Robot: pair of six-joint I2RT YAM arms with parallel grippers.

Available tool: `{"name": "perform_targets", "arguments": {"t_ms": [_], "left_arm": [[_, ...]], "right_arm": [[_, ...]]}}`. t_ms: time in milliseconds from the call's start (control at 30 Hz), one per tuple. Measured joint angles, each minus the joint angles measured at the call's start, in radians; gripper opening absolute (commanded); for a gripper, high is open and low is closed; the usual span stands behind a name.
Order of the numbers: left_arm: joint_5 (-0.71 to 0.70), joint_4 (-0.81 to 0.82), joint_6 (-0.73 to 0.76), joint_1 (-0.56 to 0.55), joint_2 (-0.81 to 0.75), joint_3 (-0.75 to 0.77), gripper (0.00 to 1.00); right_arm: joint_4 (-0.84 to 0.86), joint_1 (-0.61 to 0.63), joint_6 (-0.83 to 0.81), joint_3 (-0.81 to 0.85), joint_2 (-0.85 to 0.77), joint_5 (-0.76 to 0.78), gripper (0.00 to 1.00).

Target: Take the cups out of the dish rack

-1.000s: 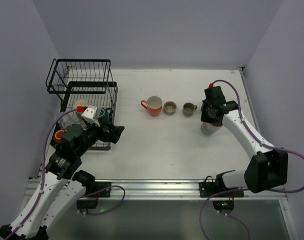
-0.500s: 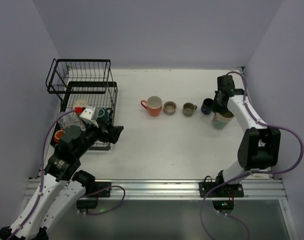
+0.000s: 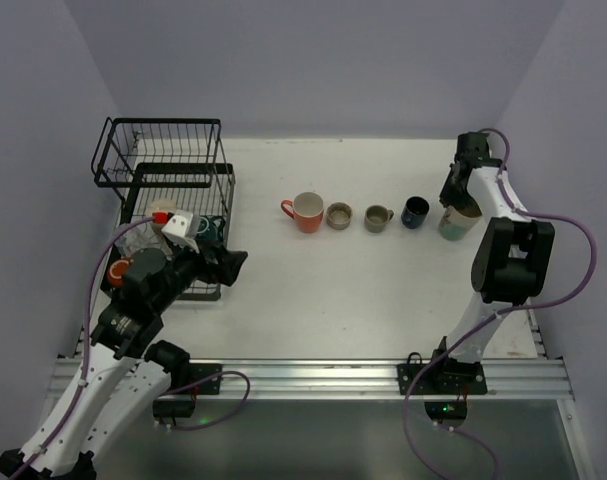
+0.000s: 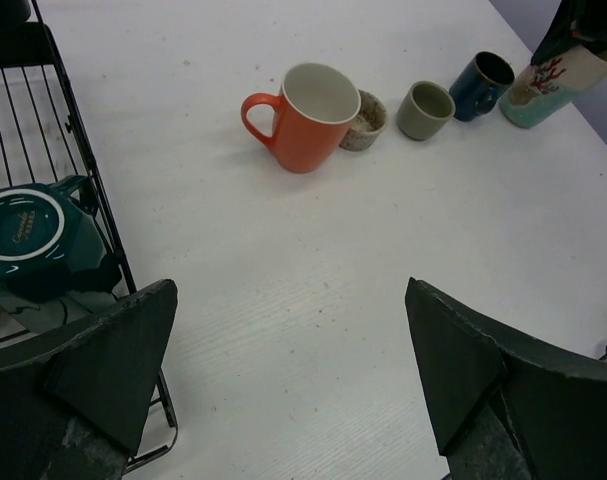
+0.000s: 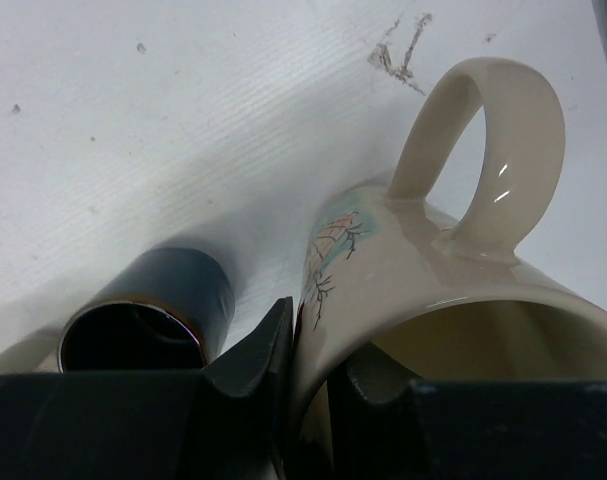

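The cream mug (image 3: 453, 224), teal-footed with a red branch print, sits on the counter (image 3: 333, 290) just beside the dark blue cup (image 3: 415, 212). The right pincer (image 5: 318, 392) nips its rim, nearly closed; the left pincer (image 4: 288, 335) gapes wide, empty, by the dish rack (image 3: 163, 150).

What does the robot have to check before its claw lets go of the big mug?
1. Right claw grips the cream mug by its rim, one finger inside and one outside: ok.
2. Cream mug standing flat on the table: cannot tell; its bottom is hidden.
3. Cream mug clear of the dark blue cup: ok, close beside it but apart.
4. Left claw open and holding nothing, ready for another cup: ok.
5. Dish rack unloaded: not ok, a dark teal cup sits in it.
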Motion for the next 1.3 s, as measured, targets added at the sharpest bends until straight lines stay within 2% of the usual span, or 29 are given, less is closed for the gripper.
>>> {"name": "perform_targets", "arguments": {"t_ms": [167,233,267,367,467,500,633,667,833,1100,1300], "left_arm": [[-0.015,0.0,0.0,0.0,0.025,0.0,1.0],[-0.019,0.0,0.0,0.002,0.036,0.0,1.0],[-0.02,0.0,0.0,0.002,0.04,0.0,1.0],[-0.032,-0.001,0.0,0.006,0.045,0.0,1.0],[-0.064,-0.002,-0.001,0.011,0.044,0.0,1.0],[-0.074,-0.004,-0.002,0.012,0.044,0.0,1.0],[-0.139,-0.032,-0.011,0.013,0.047,0.0,1.0],[-0.149,-0.037,-0.012,0.013,0.048,0.0,1.0],[-0.241,-0.077,-0.055,0.013,0.074,0.01,1.0],[-0.456,-0.093,-0.177,0.014,0.142,0.024,1.0],[-0.555,-0.033,-0.253,0.015,0.304,0.026,1.0]], "right_arm": [[0.006,0.002,-0.001,0.067,0.056,-0.013,0.0],[0.014,0.003,-0.001,0.069,0.069,-0.019,0.05],[0.017,0.005,-0.002,0.069,0.071,-0.02,0.16],[0.019,0.006,-0.004,0.069,0.071,-0.019,0.38],[0.024,0.006,-0.007,0.069,0.066,-0.018,0.47],[0.023,0.006,-0.008,0.069,0.064,-0.018,0.59],[0.021,0.006,0.001,0.069,0.031,-0.025,0.77],[0.021,0.006,0.004,0.069,0.014,-0.028,0.77],[0.063,0.006,0.034,0.027,-0.128,-0.079,0.94],[0.277,0.013,0.127,-0.304,-0.523,-0.261,0.98],[0.437,0.039,0.198,-0.572,-0.719,-0.415,0.99]]}}
